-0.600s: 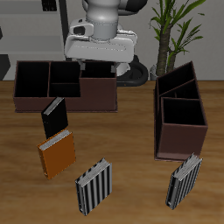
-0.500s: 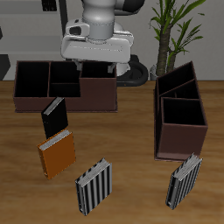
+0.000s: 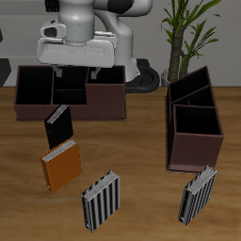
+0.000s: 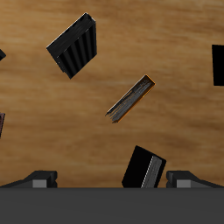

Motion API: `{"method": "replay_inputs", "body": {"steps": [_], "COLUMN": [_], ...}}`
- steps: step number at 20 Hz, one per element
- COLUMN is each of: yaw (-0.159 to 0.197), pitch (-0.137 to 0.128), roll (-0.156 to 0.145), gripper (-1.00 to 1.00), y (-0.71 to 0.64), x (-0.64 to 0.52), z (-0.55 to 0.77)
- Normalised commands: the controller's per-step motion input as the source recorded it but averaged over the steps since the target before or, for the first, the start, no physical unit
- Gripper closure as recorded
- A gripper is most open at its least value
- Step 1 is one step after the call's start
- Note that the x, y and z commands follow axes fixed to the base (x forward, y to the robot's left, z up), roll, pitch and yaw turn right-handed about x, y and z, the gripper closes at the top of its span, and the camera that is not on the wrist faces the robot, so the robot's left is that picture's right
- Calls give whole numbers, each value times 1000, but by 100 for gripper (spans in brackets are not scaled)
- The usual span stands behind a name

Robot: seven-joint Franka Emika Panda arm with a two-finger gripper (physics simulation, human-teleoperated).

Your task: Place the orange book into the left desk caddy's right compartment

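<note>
The orange book (image 3: 61, 166) stands tilted on the table near its front, pale page edge up; the wrist view shows it edge-on (image 4: 131, 96). My gripper (image 3: 77, 70) hangs high above the back caddy, open and empty, well behind the orange book and above it. In the wrist view its fingertips (image 4: 39, 178) stand wide apart around the gripper's middle (image 4: 112, 179). The right desk caddy (image 3: 172, 132), dark brown, stands at the far side of the table from the book, with one large compartment and two smaller ones behind it.
A black book (image 3: 58, 123) stands just behind the orange one, also in the wrist view (image 4: 144, 166). Two grey-and-black striped books stand near the front edge (image 3: 101, 200) (image 3: 199, 194). A second caddy (image 3: 104, 102) is under the gripper. A plant (image 3: 188, 28) stands at the back.
The gripper has moved sideways along the back caddy, away from the plant and toward the side where the orange book stands. The books and caddies have not moved.
</note>
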Motion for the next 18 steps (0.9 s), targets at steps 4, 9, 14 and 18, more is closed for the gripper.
{"method": "replay_inputs", "body": {"steps": [4,9,14,18], "yaw": [-58,-25,-98,-86], "pitch": [-22,3,-39,-18], "roll": [-7,74,-31,-40], "gripper": [-100,-100,-100,-100], "y": [-589,-273,-337,-114], "x": [215,240,272,237], "z": [71,-7,-51,-228]}}
